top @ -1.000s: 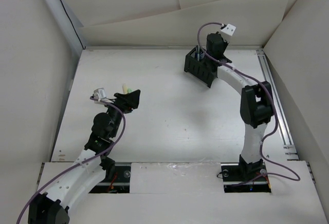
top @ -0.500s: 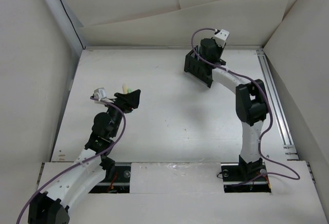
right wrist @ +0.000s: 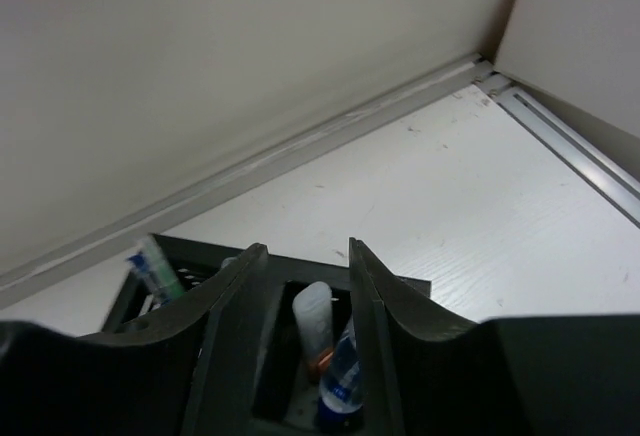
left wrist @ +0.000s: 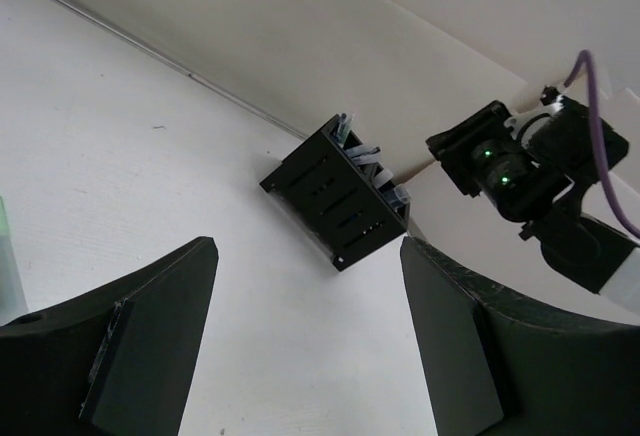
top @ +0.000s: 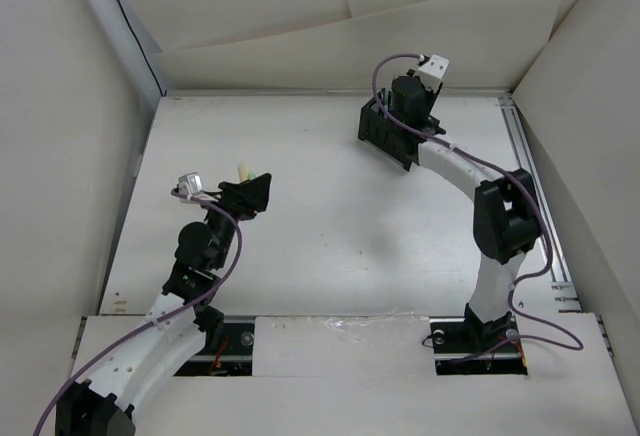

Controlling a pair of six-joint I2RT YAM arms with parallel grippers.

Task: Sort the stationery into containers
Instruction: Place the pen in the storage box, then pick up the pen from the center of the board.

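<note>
The black box-shaped desk organiser with slotted sides (top: 385, 134) stood at the far side of the white worktop (top: 330, 246), towards the right and turned at an angle to its edges. The right gripper (right wrist: 305, 248) hung directly above it with its jaws apart and nothing clamped between them. Through the gap, the wrist view showed a stubby white marker (right wrist: 317, 308) and a blue-labelled marker (right wrist: 343, 381) standing together in one compartment, and a white-and-blue marker (right wrist: 150, 264) leaning in a compartment further left. The left gripper (left wrist: 307, 246) hovered over the left part of the worktop, well apart from the organiser, with its jaws spread wide and empty. Just beyond it, a pale yellow marker (top: 242, 170) and a light green item (top: 254, 177) sat side by side on the worktop.
</note>
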